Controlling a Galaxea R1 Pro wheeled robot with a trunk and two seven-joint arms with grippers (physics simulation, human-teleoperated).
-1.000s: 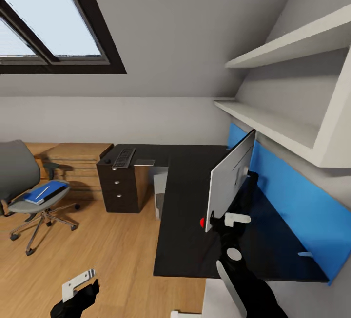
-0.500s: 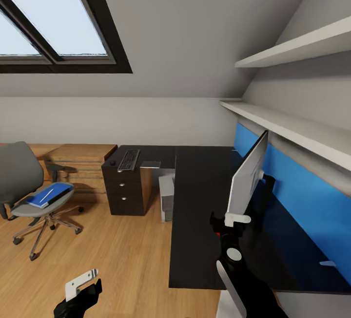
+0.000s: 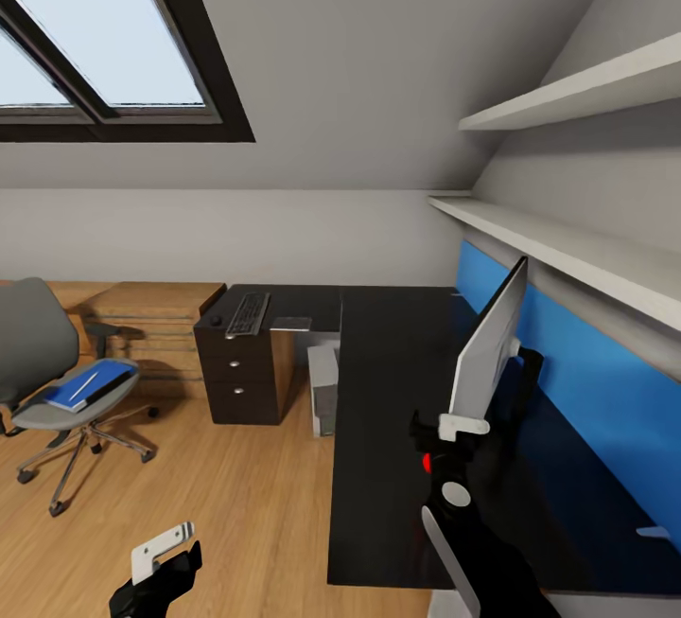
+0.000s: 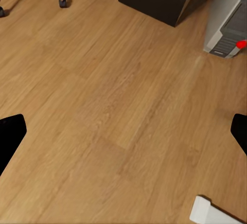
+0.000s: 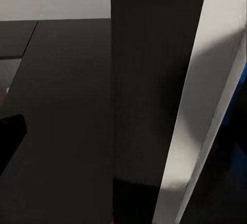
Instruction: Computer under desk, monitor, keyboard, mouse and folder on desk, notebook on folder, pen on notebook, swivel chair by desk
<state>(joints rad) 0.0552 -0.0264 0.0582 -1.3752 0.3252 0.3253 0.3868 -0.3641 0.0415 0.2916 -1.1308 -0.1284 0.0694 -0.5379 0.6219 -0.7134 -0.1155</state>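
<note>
The monitor (image 3: 487, 353) stands nearly edge-on over the black desk (image 3: 388, 410), its red dot low at the near corner. My right gripper (image 3: 440, 433) is at that near corner, open, and one finger (image 5: 9, 134) stays wide of the monitor (image 5: 154, 105). The keyboard (image 3: 248, 312) and mouse (image 3: 217, 320) lie on the desk's far left end. The computer (image 3: 323, 389) stands under the desk. The swivel chair (image 3: 38, 353) carries the blue folder (image 3: 95, 383) and white pen (image 3: 88, 379); the notebook is hidden. My left gripper (image 3: 161, 556) hangs open over the floor.
A dark drawer unit (image 3: 236, 372) supports the desk's left end, beside a light wooden chest (image 3: 151, 315). A blue back panel (image 3: 567, 353) and two white wall shelves (image 3: 567, 249) run along the right. Wooden floor (image 4: 113, 105) lies between chair and desk.
The whole view has shifted, so the camera moved. The monitor now looks more edge-on, with its red dot lower and closer to my right gripper. The left gripper keeps its place.
</note>
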